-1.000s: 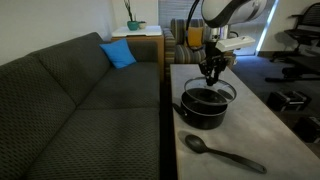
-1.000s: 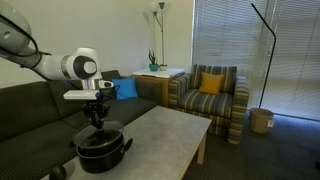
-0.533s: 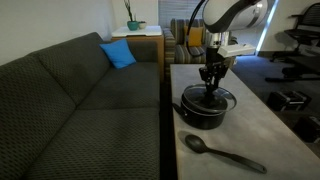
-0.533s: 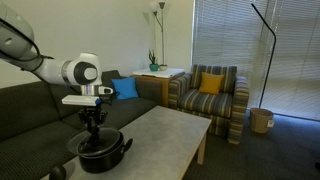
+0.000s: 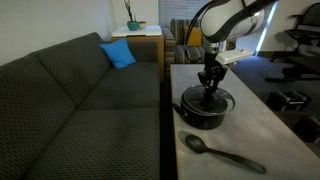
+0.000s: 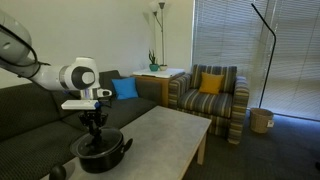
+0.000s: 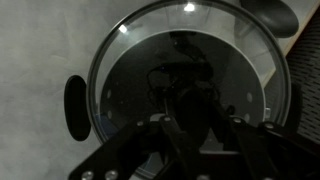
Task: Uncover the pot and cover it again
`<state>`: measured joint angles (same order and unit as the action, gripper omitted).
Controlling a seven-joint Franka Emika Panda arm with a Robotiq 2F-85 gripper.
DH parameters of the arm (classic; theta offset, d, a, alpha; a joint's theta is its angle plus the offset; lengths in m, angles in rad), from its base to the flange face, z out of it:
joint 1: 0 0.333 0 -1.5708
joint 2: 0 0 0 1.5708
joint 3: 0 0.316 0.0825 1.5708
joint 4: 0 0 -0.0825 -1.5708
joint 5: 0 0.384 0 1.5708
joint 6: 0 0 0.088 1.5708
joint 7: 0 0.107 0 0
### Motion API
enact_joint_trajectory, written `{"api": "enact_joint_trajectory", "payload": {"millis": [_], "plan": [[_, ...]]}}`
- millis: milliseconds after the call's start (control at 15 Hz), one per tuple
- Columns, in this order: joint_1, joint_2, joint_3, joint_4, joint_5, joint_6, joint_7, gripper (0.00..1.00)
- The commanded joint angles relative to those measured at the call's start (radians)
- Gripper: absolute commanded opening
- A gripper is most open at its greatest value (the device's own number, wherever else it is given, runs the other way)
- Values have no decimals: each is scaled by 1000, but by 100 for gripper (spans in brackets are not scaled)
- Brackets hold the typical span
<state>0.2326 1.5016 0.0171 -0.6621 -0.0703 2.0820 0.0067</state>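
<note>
The wide black pot (image 5: 203, 112) stands on the grey table (image 5: 250, 130) and shows in both exterior views (image 6: 100, 157). Its glass lid (image 5: 211, 99) sits off-centre on the rim. My gripper (image 5: 209, 88) points straight down over the pot and is shut on the lid's black knob. In an exterior view the gripper (image 6: 95, 134) sits just above the lid (image 6: 98, 145). In the wrist view the round glass lid (image 7: 130, 70) fills the frame, and my fingers (image 7: 195, 112) hide the knob.
A long black spoon (image 5: 222, 154) lies on the table in front of the pot. A dark sofa (image 5: 90, 90) runs along the table's side. A striped armchair (image 6: 210, 95) stands beyond the table's far end. The black oval (image 7: 75, 107) beside the pot is its handle.
A second ago the lid hung tilted a little above the pot in my gripper. It has come down and now sits off-centre on the pot's rim.
</note>
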Motion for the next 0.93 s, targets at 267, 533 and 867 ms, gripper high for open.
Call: {"api": "enact_joint_trajectory", "payload": {"millis": [267, 533, 867], "plan": [[-2, 0, 0, -35, -14, 46, -59, 13], [15, 0, -10, -20, -25, 20, -57, 13], [40, -1, -28, 8, -57, 12, -49, 13]]}}
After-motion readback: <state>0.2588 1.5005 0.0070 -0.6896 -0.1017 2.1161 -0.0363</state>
